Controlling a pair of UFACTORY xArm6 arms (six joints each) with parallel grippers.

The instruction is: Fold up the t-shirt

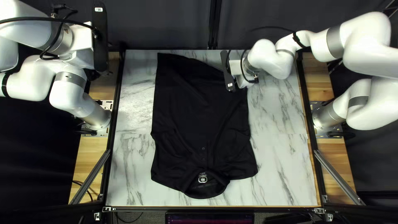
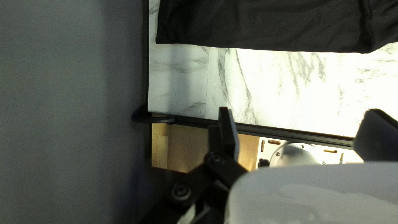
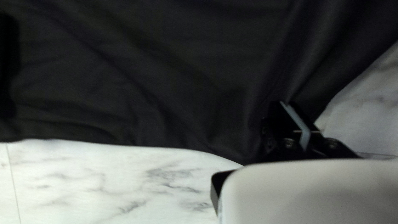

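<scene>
Beside the left gripper (image 1: 100, 41) hangs a curtain (image 1: 166, 25); under that gripper is wood (image 1: 95, 153). Under the right gripper (image 1: 229, 75) lies a marbled table (image 1: 277, 166), and well apart from both, a screen (image 1: 209, 218).

The left arm (image 1: 29, 79) and right arm (image 1: 369, 41) are smooth white, with rounded, bulging segments ringed by grey bands (image 1: 334, 40) and silvery metal bases (image 1: 98, 118). Black cables (image 1: 29, 18) loop along both. Each hand has a white housing and a long black bar bearing a small white label: left hand (image 1: 82, 58), right hand (image 1: 239, 74). Their black fingers (image 2: 227, 130) sit on black links with round screws (image 2: 181, 191).
</scene>
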